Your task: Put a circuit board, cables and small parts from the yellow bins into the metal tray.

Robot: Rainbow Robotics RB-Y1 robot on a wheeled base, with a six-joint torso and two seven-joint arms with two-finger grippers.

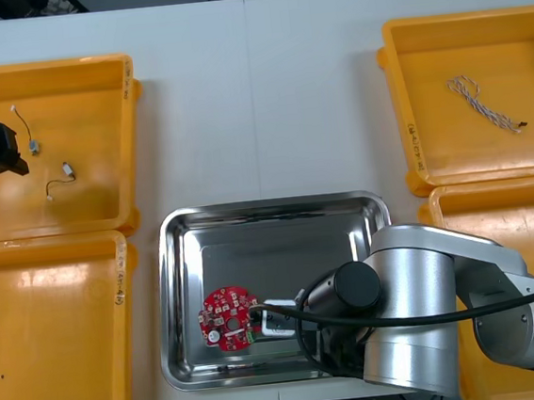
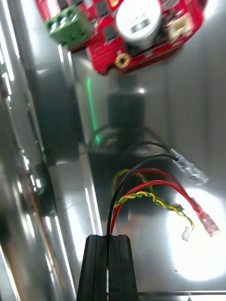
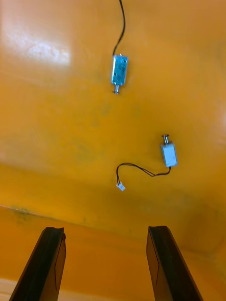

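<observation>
A round red circuit board [image 1: 227, 318] lies in the metal tray [image 1: 269, 223], toward its front left. My right gripper [image 2: 108, 247] hangs low inside the tray just beside the board [image 2: 127, 33]. It is shut on a bundle of black, red and yellow cables [image 2: 155, 188], whose free ends rest on the tray floor. My left gripper [image 3: 106, 233] is open above the rear left yellow bin [image 1: 94, 70]. Two small metal parts with thin wires [image 3: 119, 70] [image 3: 168, 154] lie on the bin floor beyond its fingers, apart from them.
A twisted pale cable [image 1: 485, 103] lies in the rear right yellow bin [image 1: 413, 148]. The front left bin [image 1: 47, 278] has a bare floor. My right arm's bulky body [image 1: 430, 317] covers the tray's front right corner and part of the front right bin.
</observation>
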